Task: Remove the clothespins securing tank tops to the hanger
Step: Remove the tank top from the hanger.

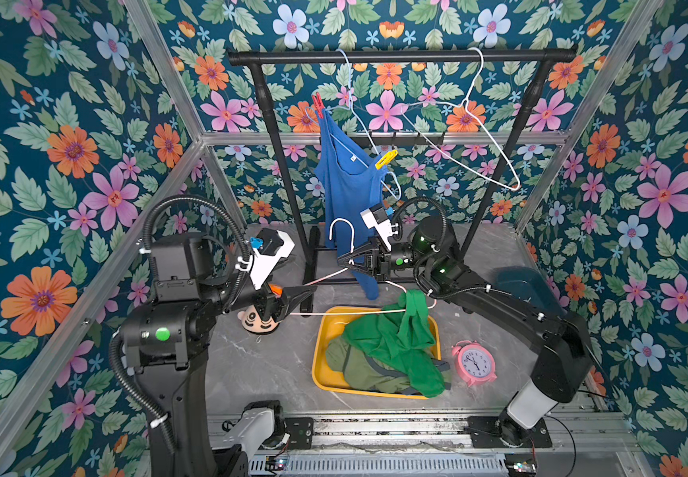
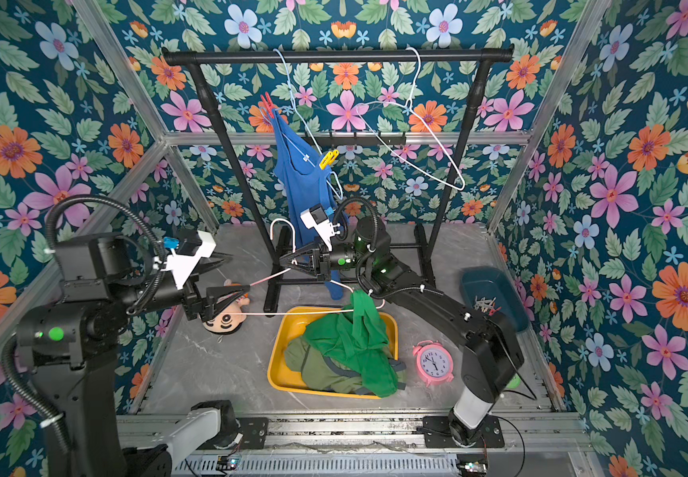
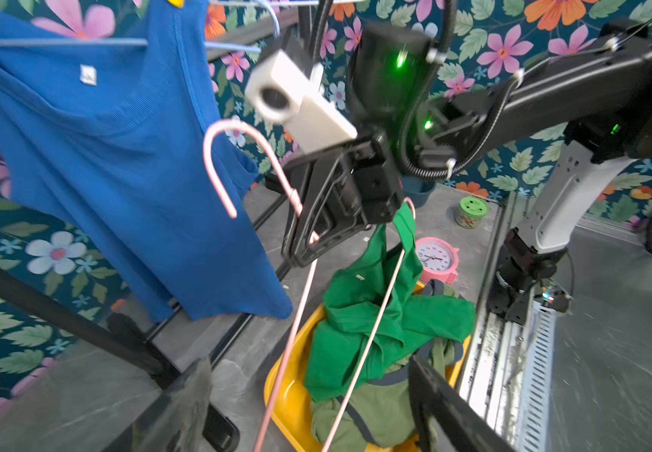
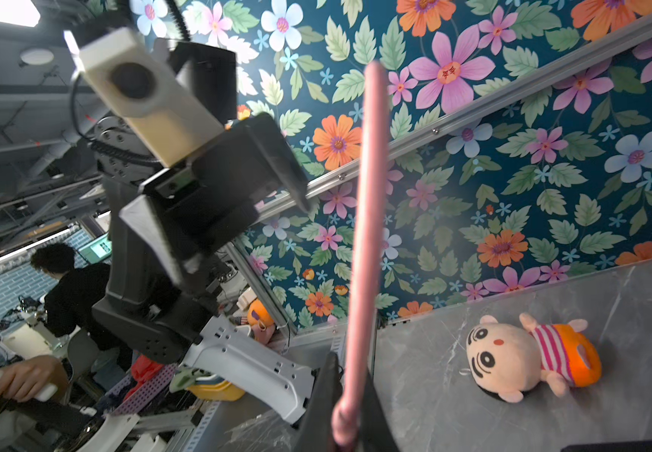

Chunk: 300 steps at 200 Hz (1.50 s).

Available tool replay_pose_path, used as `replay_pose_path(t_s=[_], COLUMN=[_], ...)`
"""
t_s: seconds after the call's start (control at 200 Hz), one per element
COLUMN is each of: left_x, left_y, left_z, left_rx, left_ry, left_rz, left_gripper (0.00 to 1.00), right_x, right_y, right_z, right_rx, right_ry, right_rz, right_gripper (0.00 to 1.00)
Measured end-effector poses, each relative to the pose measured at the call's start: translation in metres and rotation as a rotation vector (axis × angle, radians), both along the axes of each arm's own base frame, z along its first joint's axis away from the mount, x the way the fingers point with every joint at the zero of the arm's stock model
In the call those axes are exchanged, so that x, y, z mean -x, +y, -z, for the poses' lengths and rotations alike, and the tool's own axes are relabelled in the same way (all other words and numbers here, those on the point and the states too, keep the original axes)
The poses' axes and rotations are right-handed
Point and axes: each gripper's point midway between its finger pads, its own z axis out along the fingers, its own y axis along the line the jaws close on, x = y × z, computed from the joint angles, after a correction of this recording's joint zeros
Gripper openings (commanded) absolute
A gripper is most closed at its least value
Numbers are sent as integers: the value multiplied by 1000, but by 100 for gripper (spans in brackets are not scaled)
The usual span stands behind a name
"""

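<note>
A red clothespin (image 1: pixel 317 105) and a yellow clothespin (image 1: pixel 386 159) pinched the blue tank top (image 1: pixel 346 186) to its pale-blue hanger (image 3: pixel 62 42) on the far rail (image 1: pixel 400 56). The right gripper (image 1: pixel 344 261) clamped the pink hanger (image 1: pixel 325 277); the left gripper (image 2: pixel 239 272) gaped wide.

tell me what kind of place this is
Probably a lab test booth dressed up as a laundry corner: floral wallpaper on a metal frame, a clothes rack with a blue tank top, and two robot arms mounted in front.
</note>
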Motion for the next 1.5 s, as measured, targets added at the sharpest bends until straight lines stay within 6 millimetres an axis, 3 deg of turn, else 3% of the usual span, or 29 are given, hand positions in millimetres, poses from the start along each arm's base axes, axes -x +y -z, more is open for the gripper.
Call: replay_pose_path(t_s=[0.12, 0.4, 0.61, 0.825, 0.97, 1.18, 1.5], left_x=[-5, -10, -11, -19, -28, -22, -6], left_y=[5, 9, 11, 11, 11, 5, -2], left_z=[-4, -9, -8, 14, 30, 32, 58], left_rx=[27, 40, 38, 17, 4, 0, -18], left_ry=[12, 5, 5, 68, 119, 141, 243], left_rz=[-40, -69, -77, -50, -40, 19, 82], left_gripper=[82, 82, 83, 83, 82, 78, 77], right_x=[-12, -19, 0, 31, 47, 52, 47], right_y=[4, 2, 1, -4, -3, 3, 7], right_z=[8, 10, 9, -19, -23, -19, -28], right_rx=[-63, -219, -243, -198, -138, -75, -79], right_ry=[50, 101, 88, -8, -55, -81, -107], right_rz=[24, 22, -18, -114, -163, -183, -183], right_gripper=[0, 0, 0, 0, 0, 0, 0])
